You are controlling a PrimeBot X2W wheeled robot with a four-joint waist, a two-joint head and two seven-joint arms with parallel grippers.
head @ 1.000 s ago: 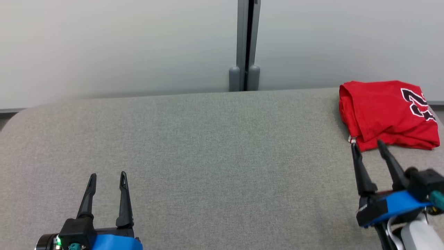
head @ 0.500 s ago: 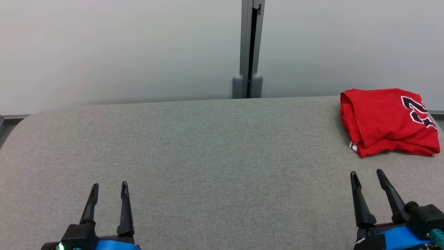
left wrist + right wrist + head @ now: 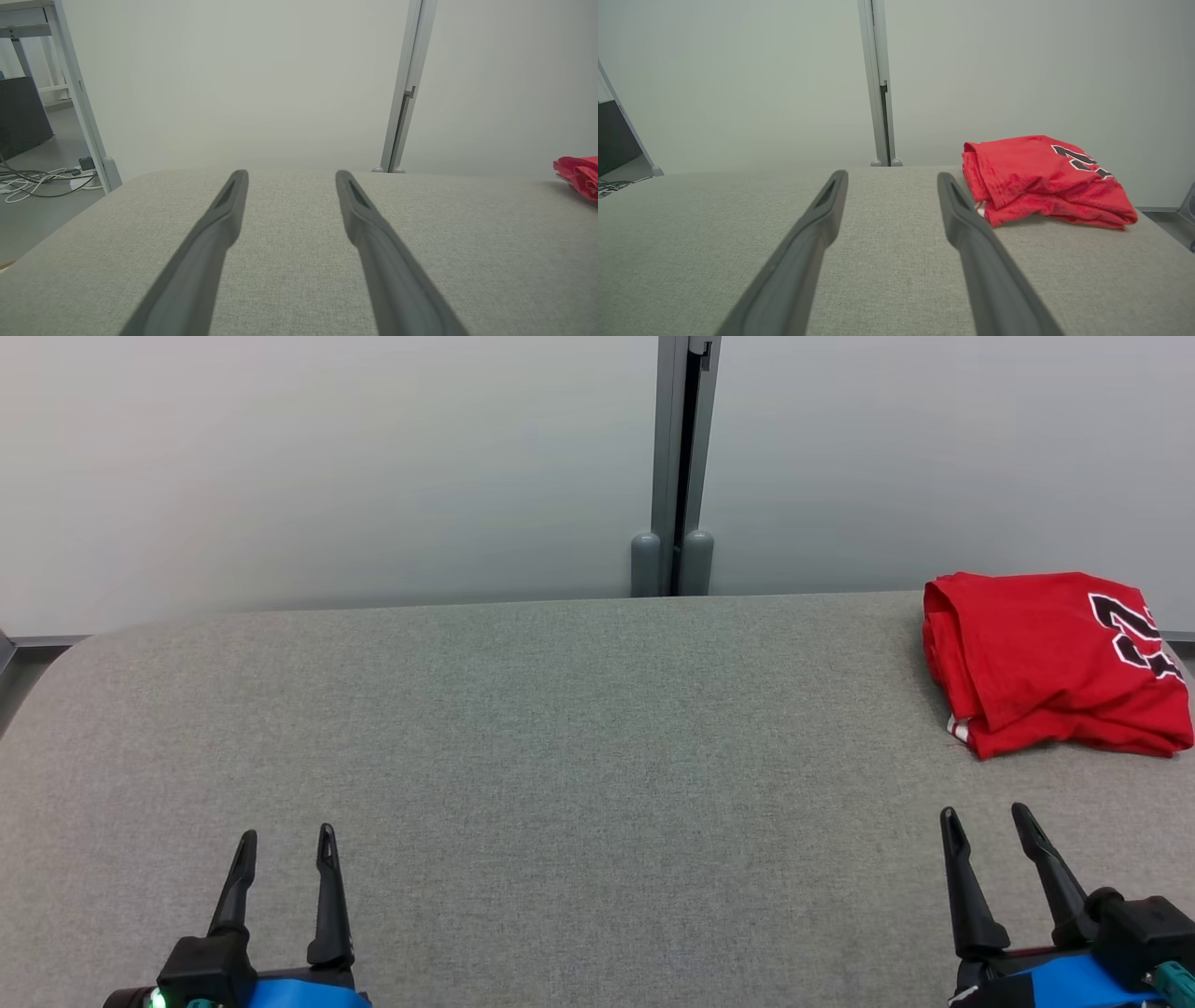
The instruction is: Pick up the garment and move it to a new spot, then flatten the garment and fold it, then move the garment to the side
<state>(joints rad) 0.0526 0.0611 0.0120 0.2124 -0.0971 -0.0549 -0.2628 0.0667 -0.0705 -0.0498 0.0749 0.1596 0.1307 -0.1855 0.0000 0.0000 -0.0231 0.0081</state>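
The garment [image 3: 1050, 658] is red with black-and-white numerals, folded into a thick bundle at the far right of the grey table [image 3: 560, 756]. It also lies right of centre in the right wrist view [image 3: 1041, 179], and a red edge of the garment [image 3: 579, 170] peeks in at the right of the left wrist view. My right gripper [image 3: 985, 817] hovers open near the front right, a little short of the garment and apart from it. At the front left, my left gripper [image 3: 285, 835] is open over bare fabric, holding nothing.
A pale wall with a grey vertical post [image 3: 677, 467] stands just behind the table. In the left wrist view, cables [image 3: 42, 179] and a metal frame leg [image 3: 79, 98] sit on the floor beyond the table's left end. The table's right edge runs close beside the garment.
My right gripper has drawn back from the garment's near edge toward the front of the table. The head camera has shifted slightly; the garment itself lies as before.
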